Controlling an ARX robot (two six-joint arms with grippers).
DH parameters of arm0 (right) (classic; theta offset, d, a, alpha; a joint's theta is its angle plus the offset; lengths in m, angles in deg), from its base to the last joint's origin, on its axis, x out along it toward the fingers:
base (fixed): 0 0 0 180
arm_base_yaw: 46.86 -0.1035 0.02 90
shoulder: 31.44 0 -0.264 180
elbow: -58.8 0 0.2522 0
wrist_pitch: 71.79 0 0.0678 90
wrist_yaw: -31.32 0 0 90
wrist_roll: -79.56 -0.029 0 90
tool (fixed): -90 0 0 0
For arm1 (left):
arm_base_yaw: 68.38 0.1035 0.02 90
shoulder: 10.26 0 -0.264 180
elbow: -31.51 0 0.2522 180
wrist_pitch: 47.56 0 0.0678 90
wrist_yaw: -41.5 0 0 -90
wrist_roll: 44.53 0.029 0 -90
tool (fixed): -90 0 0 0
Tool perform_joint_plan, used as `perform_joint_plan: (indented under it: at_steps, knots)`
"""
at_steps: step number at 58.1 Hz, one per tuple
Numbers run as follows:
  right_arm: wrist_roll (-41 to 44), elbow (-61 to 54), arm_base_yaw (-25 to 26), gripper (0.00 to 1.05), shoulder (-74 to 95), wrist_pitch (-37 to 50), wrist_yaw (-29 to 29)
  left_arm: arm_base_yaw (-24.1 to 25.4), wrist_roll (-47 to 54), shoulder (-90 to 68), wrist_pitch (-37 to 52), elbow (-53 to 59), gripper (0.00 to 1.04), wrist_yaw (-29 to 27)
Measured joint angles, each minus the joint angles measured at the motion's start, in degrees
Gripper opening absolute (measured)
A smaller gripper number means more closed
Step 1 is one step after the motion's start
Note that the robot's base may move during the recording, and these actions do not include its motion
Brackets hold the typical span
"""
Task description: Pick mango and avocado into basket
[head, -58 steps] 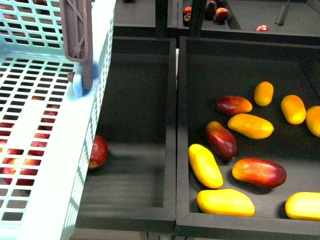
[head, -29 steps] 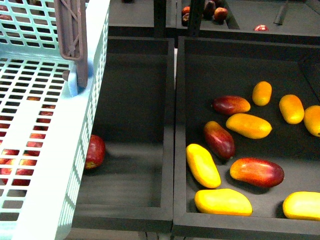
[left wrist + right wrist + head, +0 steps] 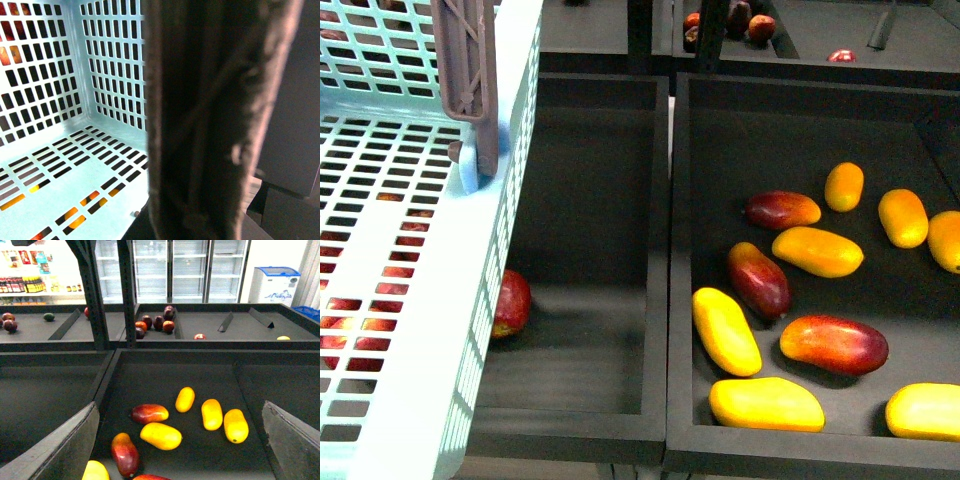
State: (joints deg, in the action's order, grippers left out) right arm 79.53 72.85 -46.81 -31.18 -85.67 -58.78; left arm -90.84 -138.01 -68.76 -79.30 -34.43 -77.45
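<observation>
1. Step in hand, as I judge it: the approach for the first pick. The right gripper (image 3: 180, 407) hangs above the black bin (image 3: 770, 130) with its jaws spread wide and nothing between them. Its two fingers (image 3: 70, 445) frame the fruit below.
2. The red mango (image 3: 125, 454) lies below and slightly ahead of that gripper, nearer one finger than the other. Two more red ones lie close by among the yellow mangoes (image 3: 725, 330).
3. The avocado (image 3: 48, 317) may be the small dark-green fruit far ahead of the gripper on the back shelf, but it is too small to be sure.
4. The basket (image 3: 523, 90) is well off to the right gripper's left, raised and tilted, and its slotted floor is bare. Colours seen through the slots belong to fruit beneath it, and a red apple (image 3: 512, 303) lies just beside its wall.
5. The brown handle (image 3: 210, 125) fills the left wrist view and hides the left gripper's fingers, so I cannot tell how they stand.
6. The next move calls for a descent onto one red mango, with the jaws across its narrow width and clear of the touching yellow neighbour.
7. Against a second ago, the whole front view is all but unchanged, the basket included. The fruit keep their places relative to each other, and none has been taken.
</observation>
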Motion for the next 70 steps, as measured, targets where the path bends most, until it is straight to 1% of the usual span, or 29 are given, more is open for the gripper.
perform_joint_plan:
  at_steps: [8, 11, 12, 13, 14, 15, 16, 17, 18, 21, 22, 23, 24, 25, 26, 28, 29, 34, 38, 46, 52, 56, 61, 70]
  knots:
    - [0.0, 0.0, 0.0, 0.97, 0.0, 0.0, 0.0, 0.0, 0.1, 0.0, 0.0, 0.0, 0.07, -0.1]
    - [0.0, 0.0, 0.0, 0.97, 0.0, 0.0, 0.0, -0.3, 5.8, 0.1, 7.1, 2.3, 0.07, -1.2]
    - [0.0, 0.0, 0.0, 0.97, 0.0, 0.0, 0.0, -0.4, 10.2, 0.0, 11.2, 3.5, 0.07, -0.8]
    - [0.0, 0.0, 0.0, 0.97, 0.0, 0.0, 0.0, -0.5, 12.8, -0.3, 13.0, 4.0, 0.07, -0.6]
    - [0.0, 0.0, 0.0, 0.97, 0.0, 0.0, 0.0, -0.5, 19.5, -1.0, 16.4, 4.5, 0.07, 0.2]
    - [0.0, 0.0, 0.0, 0.97, 0.0, 0.0, 0.0, -0.5, 22.4, -1.4, 17.8, 4.6, 0.07, 0.7]
    - [0.0, 0.0, 0.0, 0.97, 0.0, 0.0, 0.0, -0.5, 28.3, -2.6, 20.2, 4.6, 0.07, 2.0]
    - [0.0, 0.0, 0.0, 0.97, 0.0, 0.0, 0.0, -0.5, 31.4, -3.1, 21.1, 4.6, 0.07, 2.7]
    - [0.0, 0.0, 0.0, 0.97, 0.0, 0.0, 0.0, -0.5, 34.4, -3.7, 21.8, 4.4, 0.07, 3.5]
    - [0.0, 0.0, 0.0, 0.97, 0.0, 0.0, 0.0, -0.4, 48.9, -6.9, 22.2, 3.0, 0.07, 6.7]
    - [0.0, 0.0, 0.0, 0.97, 0.0, 0.0, 0.0, -0.4, 50.4, -7.6, 22.1, 2.7, 0.07, 7.2]
    - [0.0, 0.0, 0.0, 0.97, 0.0, 0.0, 0.0, -0.4, 57.2, -9.0, 21.7, 1.9, 0.07, 8.4]
    - [0.0, 0.0, 0.0, 0.97, 0.0, 0.0, 0.0, -0.4, 58.4, -9.7, 21.5, 1.6, 0.07, 9.1]
    - [0.0, 0.0, 0.0, 0.97, 0.0, 0.0, 0.0, -0.4, 64.5, -11.1, 21.2, 0.9, 0.07, 10.6]
    - [0.0, 0.0, 0.0, 0.97, 0.0, 0.0, 0.0, -0.4, 66.6, -11.8, 21.0, 0.4, 0.07, 11.5]
    - [0.0, 0.0, 0.0, 0.97, 0.0, 0.0, 0.0, -0.6, 72.0, -14.6, 20.3, -1.2, 0.07, 14.8]
    - [0.0, 0.0, 0.0, 0.97, 0.0, 0.0, 0.0, -1.2, 75.0, -16.5, 19.7, -2.5, 0.07, 18.3]
    - [0.0, 0.0, 0.0, 0.97, 0.0, 0.0, 0.0, -3.7, 76.0, -22.9, 19.4, -5.5, 0.07, 28.4]
    - [0.0, 0.0, 0.0, 0.97, 0.0, 0.0, 0.0, -4.7, 75.5, -27.8, 19.4, -7.8, 0.07, 34.2]
    - [0.0, 0.0, 0.0, 0.97, 0.0, 0.0, 0.0, -6.4, 73.0, -34.7, 21.0, -10.5, 0.07, 42.1]
    - [0.0, 0.0, 0.0, 0.97, 0.0, 0.0, 0.0, -7.2, 70.3, -36.8, 22.9, -10.8, 0.07, 44.0]
    - [0.0, 0.0, 0.0, 0.97, 0.0, 0.0, 0.0, -7.2, 67.1, -37.1, 24.3, -10.8, 0.07, 43.1]
    - [0.0, 0.0, 0.0, 0.97, 0.0, 0.0, 0.0, -6.1, 65.2, -36.7, 26.1, -10.4, 0.07, 42.3]
    - [0.0, 0.0, 0.0, 0.97, 0.0, 0.0, 0.0, -3.7, 64.8, -34.8, 26.1, -8.3, 0.07, 42.1]
